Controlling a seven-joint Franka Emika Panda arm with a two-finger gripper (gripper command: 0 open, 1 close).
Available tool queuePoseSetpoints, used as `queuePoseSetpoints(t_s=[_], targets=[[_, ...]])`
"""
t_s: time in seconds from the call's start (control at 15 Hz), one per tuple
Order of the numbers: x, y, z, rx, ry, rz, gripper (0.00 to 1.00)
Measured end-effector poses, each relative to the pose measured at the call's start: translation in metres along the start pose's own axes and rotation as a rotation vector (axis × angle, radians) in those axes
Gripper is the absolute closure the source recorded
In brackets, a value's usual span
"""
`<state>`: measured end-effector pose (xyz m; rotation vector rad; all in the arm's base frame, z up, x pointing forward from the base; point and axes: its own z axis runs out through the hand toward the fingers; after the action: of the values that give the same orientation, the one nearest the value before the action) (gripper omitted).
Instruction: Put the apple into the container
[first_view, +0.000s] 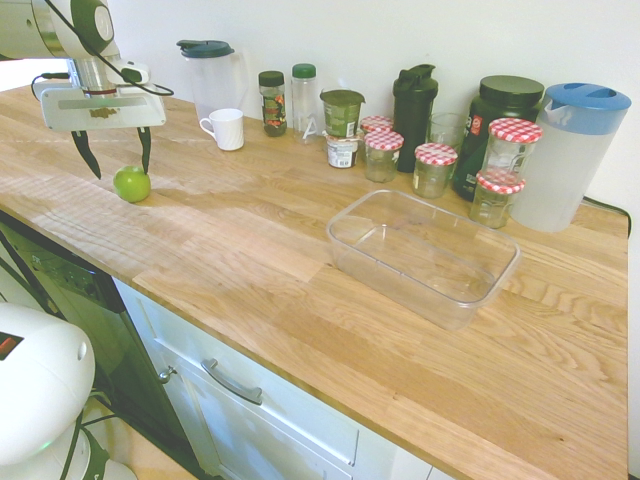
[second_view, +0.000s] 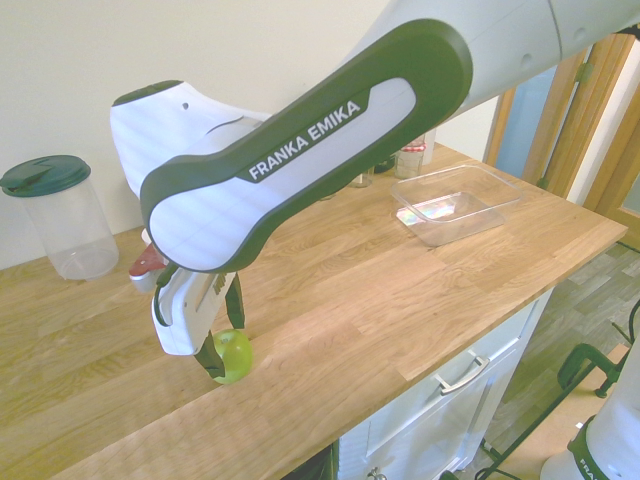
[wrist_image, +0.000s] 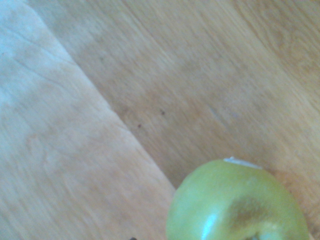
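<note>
On the surface I count one apple (first_view: 131, 184), one tub (first_view: 423, 256), one mug (first_view: 225, 129), two pitchers (first_view: 211, 73) (first_view: 570, 155), five checked-lid jars (first_view: 435, 168) and two dark shakers (first_view: 414, 103).

Open counter (first_view: 250, 250) runs from my pincer (first_view: 118, 160) to the container (first_view: 423, 256); the clutter keeps to the back wall.

My fingers stand spread on either side of the apple (first_view: 131, 184), with bare wood all around it. Between there and the tub nothing stands on the boards, and the tub's top is open and unblocked. Behind it, near its far rim, crowd the red-checked jars (first_view: 435, 168), a black shaker bottle (first_view: 414, 103), a dark tub (first_view: 500, 125) and the blue-lidded pitcher (first_view: 570, 155); the white mug (first_view: 225, 129) and the dark-lidded pitcher (first_view: 212, 75) sit farther along the wall, behind my pincer.
</note>
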<state>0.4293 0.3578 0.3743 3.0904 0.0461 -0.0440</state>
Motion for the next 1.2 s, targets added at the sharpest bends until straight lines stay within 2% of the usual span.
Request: queuePoseSetpoints(t_s=[0.07, 0.13, 0.4, 1.0, 1.2], targets=[[0.002, -0.003, 0.005, -0.011, 0.011, -0.003, 0.0], [0.003, -0.005, 0.01, -0.027, 0.027, -0.003, 1.0], [0.009, -0.012, 0.025, -0.041, 0.023, 0.022, 1.0], [0.021, 0.003, 0.028, -0.055, 0.0, 0.117, 1.0], [0.048, 0.022, -0.002, -0.058, 0.021, 0.211, 1.0]])
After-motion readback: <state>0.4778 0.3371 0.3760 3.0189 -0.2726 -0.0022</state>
